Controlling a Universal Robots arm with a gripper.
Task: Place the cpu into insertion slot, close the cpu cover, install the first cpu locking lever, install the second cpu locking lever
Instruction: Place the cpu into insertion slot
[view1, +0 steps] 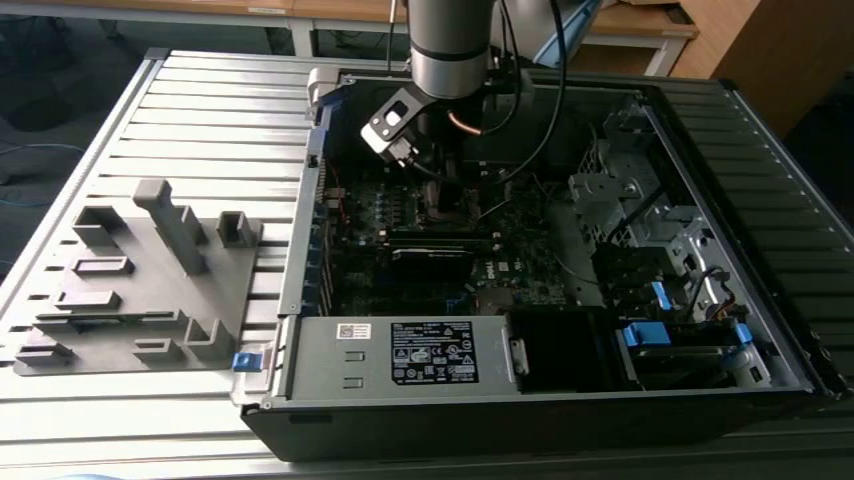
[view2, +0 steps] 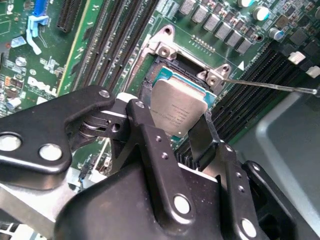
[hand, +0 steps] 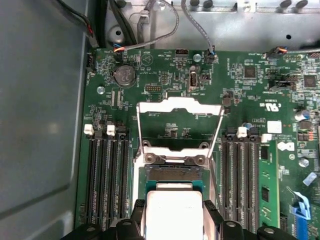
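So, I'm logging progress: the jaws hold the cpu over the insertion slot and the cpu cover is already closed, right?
No: the cpu cover is open, flipped back off the insertion slot, as the first wrist view shows. The cpu is held over the slot, as you say.

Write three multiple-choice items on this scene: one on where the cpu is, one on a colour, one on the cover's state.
1. Where is the cpu?
A) in the gripper, above the insertion slot
B) on the grey rack
C) on the power supply

2. What colour is the motherboard?
A) blue
B) green
C) red

3. How is the cpu cover?
A) shut over the slot
B) swung open
C) missing

Answers:
1 A: in the second wrist view, fingers flank the chip over the socket.
2 B: the board is green in both wrist views.
3 B: in the first wrist view, bare board shows through its window.
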